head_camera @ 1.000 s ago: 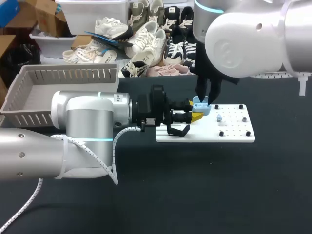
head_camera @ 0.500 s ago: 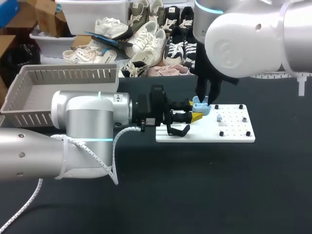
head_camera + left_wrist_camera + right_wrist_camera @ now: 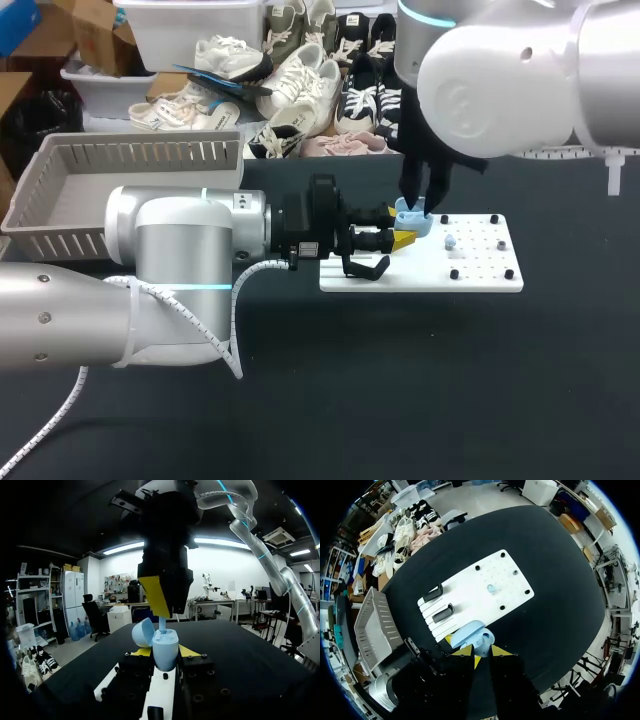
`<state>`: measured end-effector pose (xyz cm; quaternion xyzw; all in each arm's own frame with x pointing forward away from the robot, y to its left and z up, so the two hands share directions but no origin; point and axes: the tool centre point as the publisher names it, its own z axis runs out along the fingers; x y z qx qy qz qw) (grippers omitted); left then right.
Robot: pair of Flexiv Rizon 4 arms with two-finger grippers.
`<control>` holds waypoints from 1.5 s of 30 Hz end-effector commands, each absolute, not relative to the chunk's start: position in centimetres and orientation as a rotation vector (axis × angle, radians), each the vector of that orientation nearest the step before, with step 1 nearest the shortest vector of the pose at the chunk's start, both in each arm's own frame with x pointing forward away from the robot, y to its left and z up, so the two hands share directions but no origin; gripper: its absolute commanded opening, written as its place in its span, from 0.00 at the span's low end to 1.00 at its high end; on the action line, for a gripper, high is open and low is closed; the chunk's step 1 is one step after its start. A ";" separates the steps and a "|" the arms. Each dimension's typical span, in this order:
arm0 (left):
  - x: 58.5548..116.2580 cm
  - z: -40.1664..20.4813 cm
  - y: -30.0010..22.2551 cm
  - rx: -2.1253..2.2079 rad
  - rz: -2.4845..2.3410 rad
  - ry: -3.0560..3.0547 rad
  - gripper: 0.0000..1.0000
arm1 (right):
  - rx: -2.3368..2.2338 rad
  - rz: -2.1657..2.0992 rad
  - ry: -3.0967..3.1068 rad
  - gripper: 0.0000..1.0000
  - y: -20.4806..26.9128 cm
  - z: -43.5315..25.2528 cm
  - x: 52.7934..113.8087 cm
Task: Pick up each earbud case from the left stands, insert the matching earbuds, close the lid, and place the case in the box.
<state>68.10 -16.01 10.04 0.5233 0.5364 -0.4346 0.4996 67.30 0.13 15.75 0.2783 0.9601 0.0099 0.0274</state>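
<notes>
Nothing has shifted over the last second. At far left sits the basket [image 3: 60,200]. The left gripper [image 3: 403,240] clamps the open blue case [image 3: 165,650] from both sides, over the white board [image 3: 485,272]. Directly above, the right gripper [image 3: 418,206] pinches an earbud [image 3: 162,624], its stem down in the case.

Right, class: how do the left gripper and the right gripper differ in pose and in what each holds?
The left gripper lies level, reaching sideways; the right gripper points straight down. The left gripper clamps the open earbud case; the right gripper holds an earbud at its opening. Both have yellow tips and meet at the case.
</notes>
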 end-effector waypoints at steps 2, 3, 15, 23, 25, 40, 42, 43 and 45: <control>68.1 9.9 -16.0 1.262 -1.050 1.294 0.00 | 0.867 0.025 2.970 0.00 0.1 15.6 67.4; 68.1 9.9 -16.0 1.262 -1.050 1.294 0.00 | 0.867 0.024 2.971 0.00 0.1 15.6 67.3; 68.1 9.9 -16.0 1.262 -1.050 1.294 0.00 | 0.871 0.039 2.968 0.00 0.0 15.7 67.0; 68.1 9.9 -16.0 1.262 -1.050 1.294 0.00 | 0.874 0.040 2.977 0.00 0.2 15.3 66.8; 68.1 9.9 -16.0 1.262 -1.050 1.294 0.00 | 0.877 0.038 2.978 0.00 0.2 15.2 66.7; 68.1 9.9 -16.0 1.262 -1.050 1.294 0.00 | 0.903 0.040 2.964 0.00 -0.5 15.5 66.7; 68.1 9.9 -16.0 1.262 -1.050 1.294 0.00 | 0.903 0.040 2.965 0.00 -0.4 15.4 66.8; 68.1 9.9 -16.0 1.262 -1.050 1.294 0.00 | 0.903 0.041 2.965 0.00 -0.4 15.4 66.8; 68.1 9.9 -16.0 1.262 -1.050 1.294 0.00 | 0.903 0.041 2.965 0.00 -0.4 15.4 66.9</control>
